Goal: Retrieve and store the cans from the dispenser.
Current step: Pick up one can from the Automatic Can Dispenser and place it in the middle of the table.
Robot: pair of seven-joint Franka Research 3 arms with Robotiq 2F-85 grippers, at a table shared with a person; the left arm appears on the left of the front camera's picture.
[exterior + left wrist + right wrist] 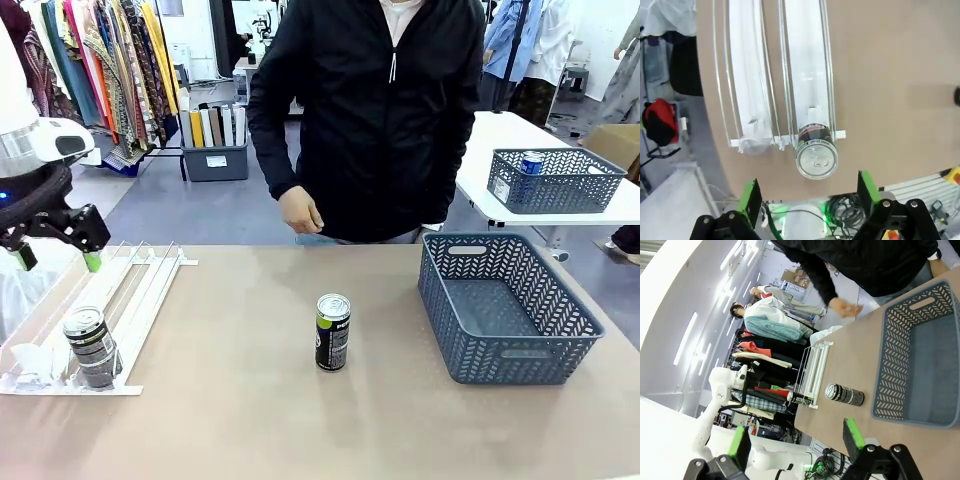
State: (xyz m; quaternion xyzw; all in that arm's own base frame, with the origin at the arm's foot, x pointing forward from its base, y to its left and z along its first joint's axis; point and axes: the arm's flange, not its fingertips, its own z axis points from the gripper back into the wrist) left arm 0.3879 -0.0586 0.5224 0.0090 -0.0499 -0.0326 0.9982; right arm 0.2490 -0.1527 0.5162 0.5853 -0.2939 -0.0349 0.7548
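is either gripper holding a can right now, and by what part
Nothing is held: the left gripper and right gripper are both open and empty.

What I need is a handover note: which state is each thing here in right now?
Dispenser: one lane loaded, neighbouring lane bare.
Loaded can: standing at the front stop, ungripped.
Mid-table can: upright, free.
Basket: empty.
Left fingers: open, aimed at the loaded can, not touching it.
Right fingers: open, holding nothing.
Person's hand: empty, off the table.
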